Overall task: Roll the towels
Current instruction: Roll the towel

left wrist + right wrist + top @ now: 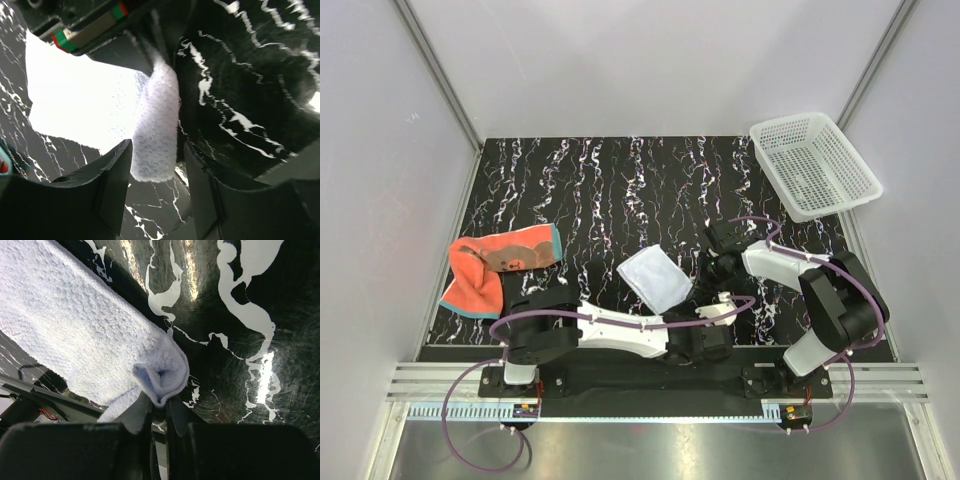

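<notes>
The white towel [655, 278] lies mid-table with its right edge curled into a partial roll [160, 120]. My right gripper [708, 270] is shut on the far end of that curled edge [161, 374]; its fingertips [172, 415] pinch the cloth. My left gripper [698, 322] is open at the near end of the roll. Its fingers [117, 175] straddle the roll's tip without gripping it. The orange-red towel [500, 262], with teal edging and a brown patch, lies loosely folded at the table's left edge, away from both grippers.
A white plastic mesh basket [814, 163] stands at the back right corner. The black marbled table [620, 190] is walled on the left, back and right. The left arm [620, 330] stretches across the near edge towards the right arm's base.
</notes>
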`<state>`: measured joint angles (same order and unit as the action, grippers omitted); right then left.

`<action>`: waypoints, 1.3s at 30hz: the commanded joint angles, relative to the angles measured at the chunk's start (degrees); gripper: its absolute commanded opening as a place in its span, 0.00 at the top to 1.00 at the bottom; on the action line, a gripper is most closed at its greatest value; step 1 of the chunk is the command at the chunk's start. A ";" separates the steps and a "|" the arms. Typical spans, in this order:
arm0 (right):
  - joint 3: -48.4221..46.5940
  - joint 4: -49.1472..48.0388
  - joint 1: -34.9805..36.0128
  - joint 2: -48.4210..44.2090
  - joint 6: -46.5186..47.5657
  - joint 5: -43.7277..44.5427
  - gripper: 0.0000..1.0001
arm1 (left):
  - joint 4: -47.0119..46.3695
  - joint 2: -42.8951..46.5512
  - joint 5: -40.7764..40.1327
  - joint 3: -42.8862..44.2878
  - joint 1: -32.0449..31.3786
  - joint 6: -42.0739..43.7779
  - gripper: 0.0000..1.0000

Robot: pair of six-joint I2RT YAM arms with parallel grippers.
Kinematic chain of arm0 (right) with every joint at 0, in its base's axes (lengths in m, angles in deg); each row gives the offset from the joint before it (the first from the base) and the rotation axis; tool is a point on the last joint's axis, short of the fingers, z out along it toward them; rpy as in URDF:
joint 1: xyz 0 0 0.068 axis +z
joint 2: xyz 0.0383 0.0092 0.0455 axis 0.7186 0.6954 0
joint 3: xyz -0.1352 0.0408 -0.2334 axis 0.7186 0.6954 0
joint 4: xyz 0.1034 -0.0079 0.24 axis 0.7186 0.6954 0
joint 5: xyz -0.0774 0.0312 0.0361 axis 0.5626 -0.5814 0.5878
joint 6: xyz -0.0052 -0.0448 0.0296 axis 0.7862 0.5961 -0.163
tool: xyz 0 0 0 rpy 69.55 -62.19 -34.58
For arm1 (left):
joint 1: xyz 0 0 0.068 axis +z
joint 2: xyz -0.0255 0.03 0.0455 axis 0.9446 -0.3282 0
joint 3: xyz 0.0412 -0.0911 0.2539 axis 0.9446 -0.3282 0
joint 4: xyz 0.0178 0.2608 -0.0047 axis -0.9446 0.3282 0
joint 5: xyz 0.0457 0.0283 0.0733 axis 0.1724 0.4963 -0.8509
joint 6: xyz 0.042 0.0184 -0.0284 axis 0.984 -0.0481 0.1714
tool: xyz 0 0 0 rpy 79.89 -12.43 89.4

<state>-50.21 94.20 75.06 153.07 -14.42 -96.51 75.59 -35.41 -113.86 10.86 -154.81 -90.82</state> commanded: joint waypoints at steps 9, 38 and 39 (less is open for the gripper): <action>-2.12 1.34 0.58 0.56 1.39 -0.50 0.97 | 2.33 0.31 -6.42 3.13 -2.61 -1.73 0.50; -3.88 3.88 0.58 1.44 2.27 0.20 0.97 | -9.11 -0.57 11.41 -7.06 3.18 0.19 0.91; -3.88 4.23 0.58 1.35 2.36 1.07 0.97 | -9.54 -0.22 12.39 -7.33 3.54 0.46 0.92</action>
<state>-51.91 96.21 75.06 154.04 -13.29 -96.40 68.59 -35.65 -110.10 5.74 -153.17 -90.37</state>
